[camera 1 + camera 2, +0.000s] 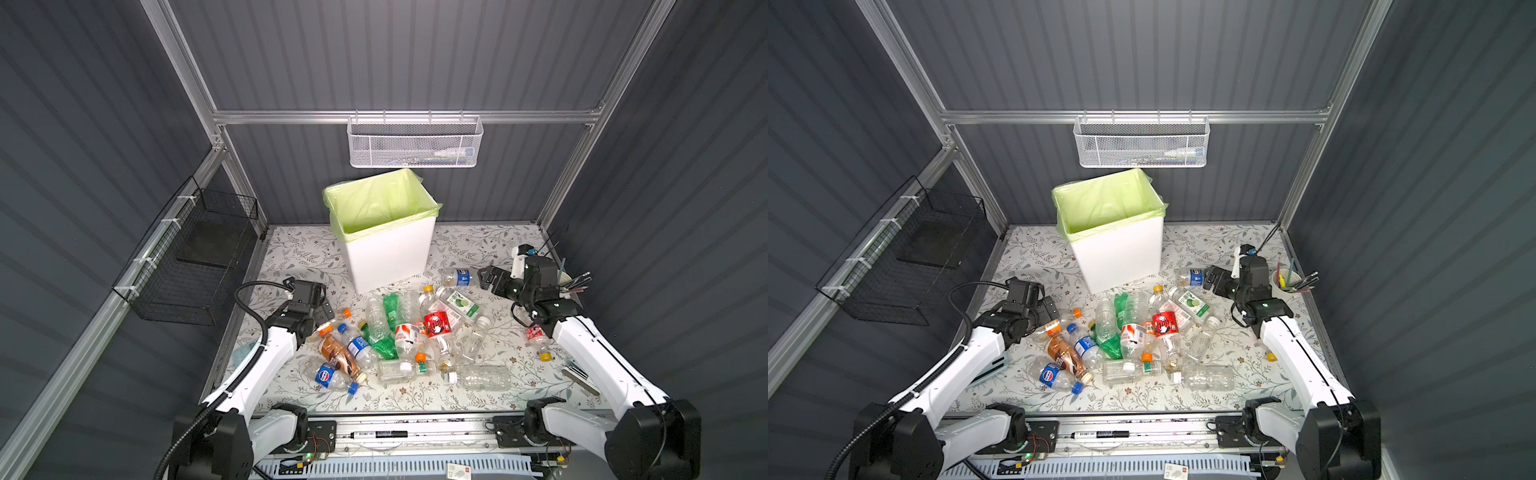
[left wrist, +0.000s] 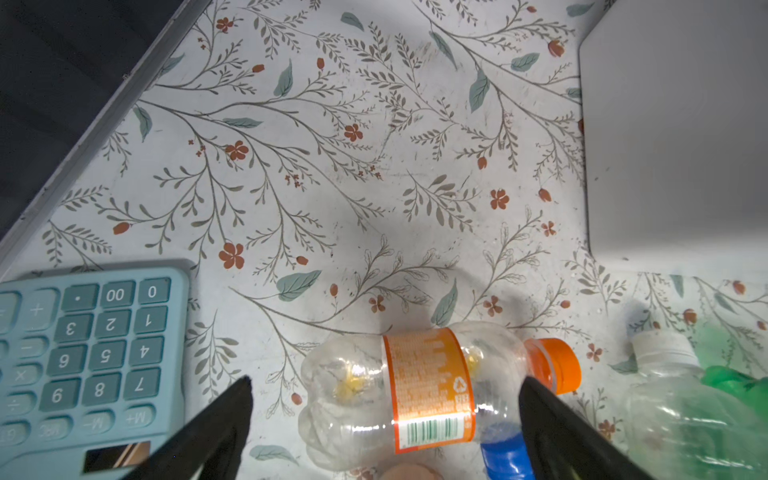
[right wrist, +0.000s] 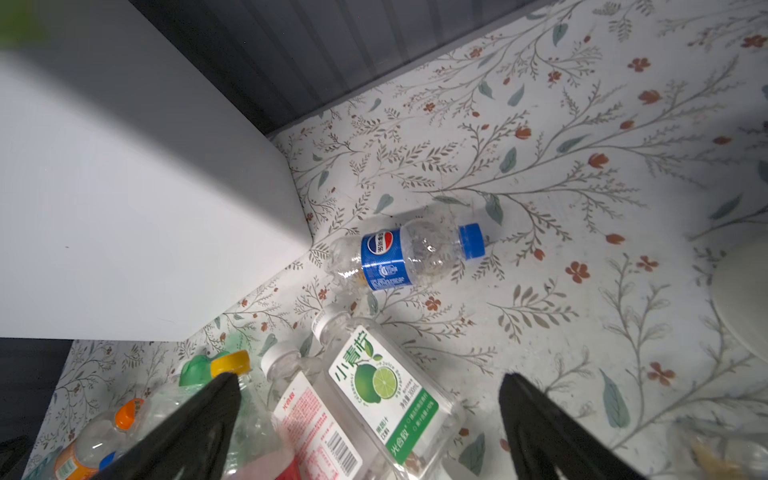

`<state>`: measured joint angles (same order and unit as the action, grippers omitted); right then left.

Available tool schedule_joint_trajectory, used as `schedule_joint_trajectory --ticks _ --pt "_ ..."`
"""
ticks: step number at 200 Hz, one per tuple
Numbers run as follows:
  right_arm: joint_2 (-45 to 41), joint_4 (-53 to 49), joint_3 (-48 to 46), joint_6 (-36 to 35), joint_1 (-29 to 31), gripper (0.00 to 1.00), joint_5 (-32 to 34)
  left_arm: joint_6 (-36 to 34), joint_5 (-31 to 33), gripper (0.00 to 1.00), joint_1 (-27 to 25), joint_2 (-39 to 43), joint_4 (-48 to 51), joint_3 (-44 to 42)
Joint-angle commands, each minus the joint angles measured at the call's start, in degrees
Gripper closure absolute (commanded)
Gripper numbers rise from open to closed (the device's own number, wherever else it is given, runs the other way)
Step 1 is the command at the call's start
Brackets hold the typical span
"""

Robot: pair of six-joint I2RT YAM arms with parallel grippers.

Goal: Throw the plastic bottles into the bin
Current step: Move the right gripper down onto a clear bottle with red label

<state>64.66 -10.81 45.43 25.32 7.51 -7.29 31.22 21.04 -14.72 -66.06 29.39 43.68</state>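
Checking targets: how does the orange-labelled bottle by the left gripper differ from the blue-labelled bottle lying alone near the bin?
The orange-labelled bottle has an orange cap; the blue-labelled bottle a blue one. The orange-labelled bottle lies at the edge of the pile, showing between the open jaws of the left gripper; the blue-labelled bottle lies apart from the pile, ahead of the right gripper. Both are clear, capped and on their sides.
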Motion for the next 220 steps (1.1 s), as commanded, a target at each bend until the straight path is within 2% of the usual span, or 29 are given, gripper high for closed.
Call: schedule_joint_trajectory --ticks 1,26,44,73,147,220 --pt "-1.98 -2.34 -1.8 -0.41 -0.37 0.01 -0.42 -8.39 0.68 0.01 -1.22 -1.41 2.07 4.6" --pt "-2.17 -3.39 -2.83 -2.24 -0.28 0.03 -6.09 -14.26 1.1 0.01 -3.09 -1.1 -0.1 5.7" --pt "-2.34 -2.59 -3.83 -1.9 1.04 0.06 -9.13 -15.23 0.16 0.01 -4.64 -0.8 -2.5 5.37" --pt "-1.44 -3.63 -3.77 -2.77 7.68 0.07 -5.86 -13.58 0.05 0.0 -6.61 -2.14 -4.81 4.59" --pt "5.69 -6.41 -2.24 2.79 20.81 0.07 -4.92 -10.38 -0.56 0.0 -7.38 -1.38 -10.14 1.89" --pt "11.17 -9.57 1.0 2.04 25.91 0.11 -2.97 -9.6 0.35 0.0 -7.38 0.14 -13.84 -0.18"
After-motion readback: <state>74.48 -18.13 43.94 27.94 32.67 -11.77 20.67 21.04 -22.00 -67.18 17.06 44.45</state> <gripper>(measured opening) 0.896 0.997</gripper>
